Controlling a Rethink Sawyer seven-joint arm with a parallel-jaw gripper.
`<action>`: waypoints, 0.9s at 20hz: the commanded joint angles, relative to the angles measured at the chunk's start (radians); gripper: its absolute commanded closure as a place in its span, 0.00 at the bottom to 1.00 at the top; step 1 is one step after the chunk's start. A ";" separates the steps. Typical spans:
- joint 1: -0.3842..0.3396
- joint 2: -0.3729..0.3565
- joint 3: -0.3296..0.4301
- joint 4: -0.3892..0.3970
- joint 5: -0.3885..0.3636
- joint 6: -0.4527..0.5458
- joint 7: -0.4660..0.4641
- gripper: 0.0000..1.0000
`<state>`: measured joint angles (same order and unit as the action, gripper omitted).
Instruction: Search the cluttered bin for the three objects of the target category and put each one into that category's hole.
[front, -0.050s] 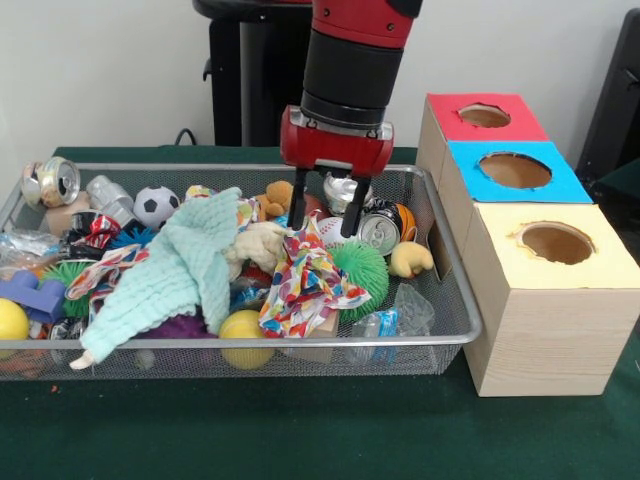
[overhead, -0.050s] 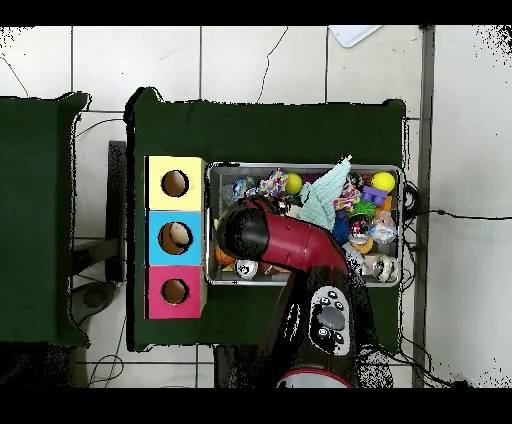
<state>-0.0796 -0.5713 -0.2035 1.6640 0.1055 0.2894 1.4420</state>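
Note:
My gripper (front, -0.050s: 324, 226) hangs open inside the wire bin (front, -0.050s: 300, 342), right of its middle. Its fingertips (front, -0.050s: 297, 222) stand on either side of a small white ball (front, -0.050s: 330, 233), just above a multicoloured cloth (front, -0.050s: 305, 285); nothing is between them. A crushed silver can (front, -0.050s: 380, 232) lies right beside the finger nearer the boxes, and another can (front, -0.050s: 52, 182) sits at the bin's far left corner. To the right stand three boxes with holes: red (front, -0.050s: 485, 115), blue (front, -0.050s: 515, 170), yellow (front, -0.050s: 556, 242). In the overhead view the arm (overhead, -0.050s: 265, 235) hides the gripper.
The bin also holds a mint green cloth (front, -0.050s: 170, 270), soccer ball (front, -0.050s: 155, 205), teddy bear (front, -0.050s: 275, 198), green spiky ball (front, -0.050s: 362, 265), yellow ball (front, -0.050s: 245, 330) and a plastic bottle (front, -0.050s: 385, 320). The boxes (overhead, -0.050s: 175, 238) touch the bin's side.

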 joint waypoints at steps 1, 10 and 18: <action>0.009 0.052 -0.010 -0.045 0.065 0.160 0.252 0.00; 0.052 0.090 -0.047 -0.102 0.110 0.221 0.294 0.00; 0.054 0.134 -0.075 -0.147 0.146 0.227 0.313 0.00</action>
<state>-0.0383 -0.5015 -0.2806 1.5706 0.1805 0.4069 1.4459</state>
